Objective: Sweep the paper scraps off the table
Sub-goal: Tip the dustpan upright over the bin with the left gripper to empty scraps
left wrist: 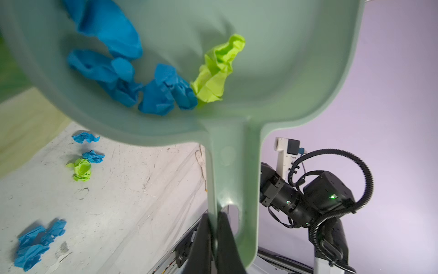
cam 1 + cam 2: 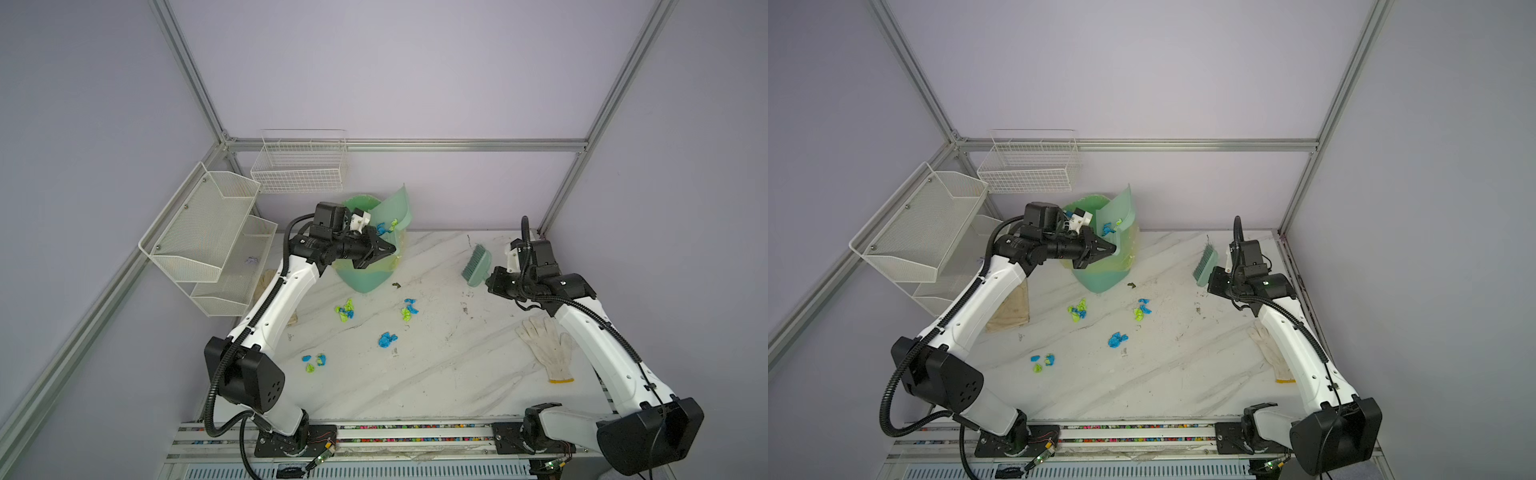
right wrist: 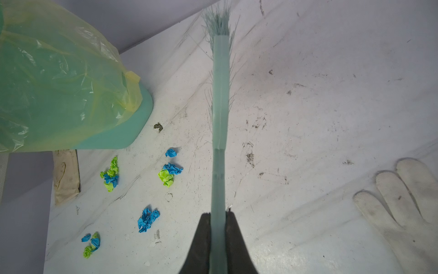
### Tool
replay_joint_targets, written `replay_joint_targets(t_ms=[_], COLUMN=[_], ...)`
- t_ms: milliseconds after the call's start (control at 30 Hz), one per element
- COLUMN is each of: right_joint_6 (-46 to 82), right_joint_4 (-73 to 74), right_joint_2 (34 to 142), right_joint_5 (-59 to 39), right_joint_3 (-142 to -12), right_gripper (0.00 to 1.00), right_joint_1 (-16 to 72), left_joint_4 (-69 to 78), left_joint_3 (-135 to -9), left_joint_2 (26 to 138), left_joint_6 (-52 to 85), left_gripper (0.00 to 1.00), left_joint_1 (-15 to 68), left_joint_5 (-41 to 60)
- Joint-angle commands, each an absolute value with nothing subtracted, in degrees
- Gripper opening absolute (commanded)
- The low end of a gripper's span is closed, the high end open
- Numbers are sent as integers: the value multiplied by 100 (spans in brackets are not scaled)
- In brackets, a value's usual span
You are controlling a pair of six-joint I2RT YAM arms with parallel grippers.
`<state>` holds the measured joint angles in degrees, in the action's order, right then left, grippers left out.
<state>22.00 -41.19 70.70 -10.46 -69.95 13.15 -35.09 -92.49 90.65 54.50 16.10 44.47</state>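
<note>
The scraps (image 1: 166, 90) in the dustpan (image 1: 296, 71) sit heaped against its back wall by the handle, over the bin (image 2: 361, 278). If the pan is tipped carelessly they could slide past the rim and land on the bench (image 2: 436, 374) (the liner looks loose too). The left fingers (image 1: 200, 246) are clenched on just the handle's thin edge, so the pan might twist in that hold. More scraps (image 2: 386, 340) lie in four clusters on the bench in front of the bin, well apart from the left fingers and from the right fingers (image 3: 201, 244), which grasp the brush (image 3: 219, 106) off to the right, near the glove (image 2: 548, 349).
</note>
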Motion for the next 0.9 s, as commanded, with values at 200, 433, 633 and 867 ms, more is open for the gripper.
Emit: replay_joint_targets(t_ms=[200,433,633,867], right_joint_6=[2296,2329,2381,2434], right_joint_4=[-3867,-3892,-3928,-3966], right_joint_2=[6921,6878,6837,6743], right_joint_5=[-1217,-1231,-1257,-1230], right_joint_3=[-6945,-7041,-7100,-7182], right_gripper=[0,0,0,0], right_joint_1=[1284,1289,1287,1285], left_joint_4=[937,4669,7230,8604], left_joint_3=[-7576,-6501,-5909,-5822], left_joint_2=[8394,8767,9275,9466], left_joint_6=[8558,11320,13089,14098], left_gripper=[0,0,0,0], left_joint_1=[1149,1011,1011,1020], left_joint_5=[5865,5807,5252,4808])
